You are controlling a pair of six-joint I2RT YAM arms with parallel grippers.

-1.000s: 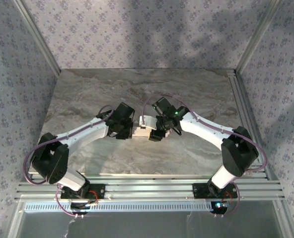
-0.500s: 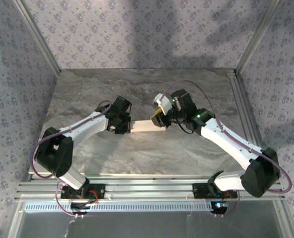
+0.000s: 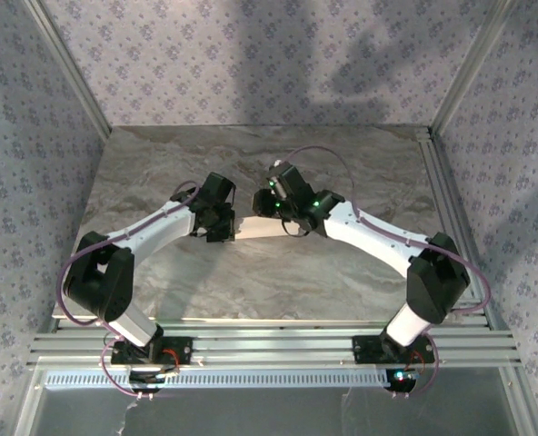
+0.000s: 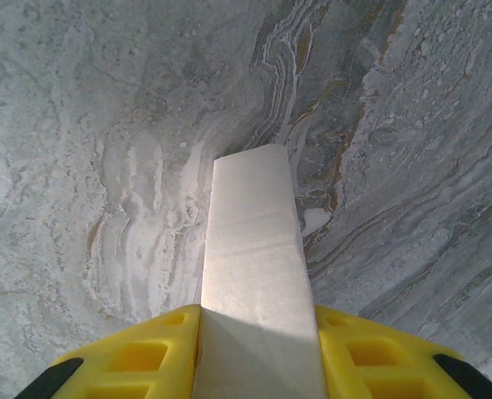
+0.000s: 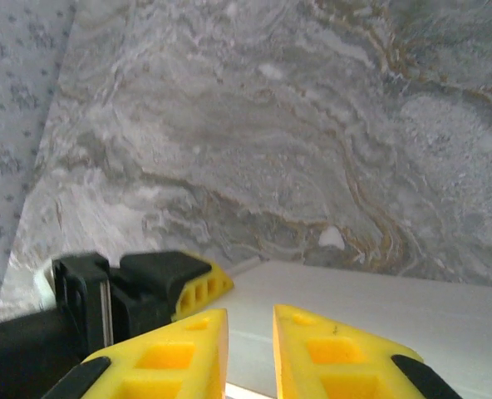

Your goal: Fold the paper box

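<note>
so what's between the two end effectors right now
The paper box, bridging the left end effector and the right end effector, seen in the top view.

The paper box (image 4: 254,266) is plain white. The left claw (image 4: 258,337) and right claw (image 5: 248,324) have bright yellow fingers (image 4: 146,357), on white arms (image 3: 155,238) with black joints and purple cables (image 3: 310,150). The worktop (image 3: 342,272) is grey marble, swirled with pale and tan veins. The walls (image 3: 251,54) are lilac-grey with small floral sprigs.
</note>
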